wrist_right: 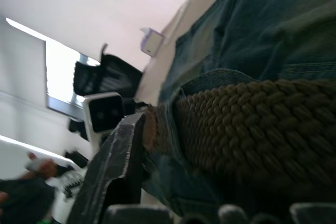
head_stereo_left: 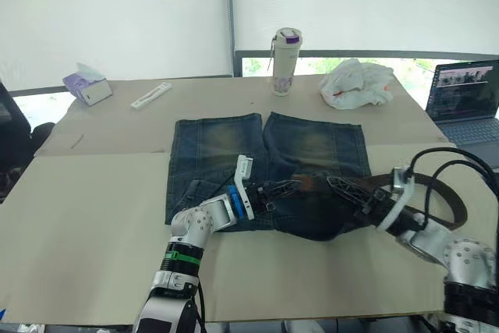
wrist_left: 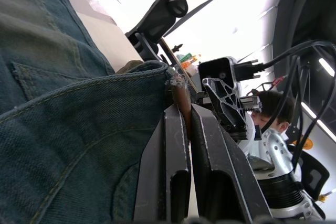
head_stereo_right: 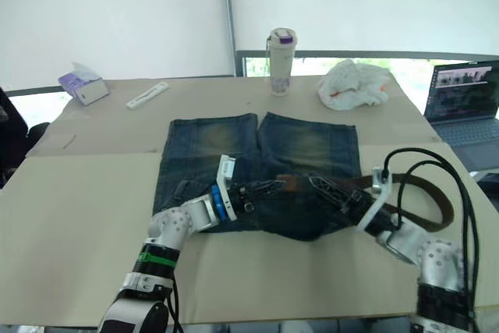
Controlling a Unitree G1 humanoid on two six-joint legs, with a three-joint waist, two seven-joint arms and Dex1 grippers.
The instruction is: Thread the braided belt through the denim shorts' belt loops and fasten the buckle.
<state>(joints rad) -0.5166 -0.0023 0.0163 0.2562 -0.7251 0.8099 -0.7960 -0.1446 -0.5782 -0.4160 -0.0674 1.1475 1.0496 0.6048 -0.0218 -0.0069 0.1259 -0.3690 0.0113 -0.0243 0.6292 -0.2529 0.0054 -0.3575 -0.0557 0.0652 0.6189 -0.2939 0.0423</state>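
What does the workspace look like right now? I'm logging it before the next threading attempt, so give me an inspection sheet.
Surface: tan table.
Job's things: denim shorts lie flat, waistband toward the robot; braided belt loops off to the right, its end at the waistband.
Clutter: tissue box, white strip, tumbler, crumpled white bag.
Grippers: left gripper shut on the belt's end; right gripper at the waistband, on the belt.
Cables: black cables arch over the right arm.
Surroundings: laptop, window, white wall.

Denim shorts (head_stereo_left: 234, 146) faded, coarse cloth; braided belt (wrist_right: 252, 129) rough woven cord.
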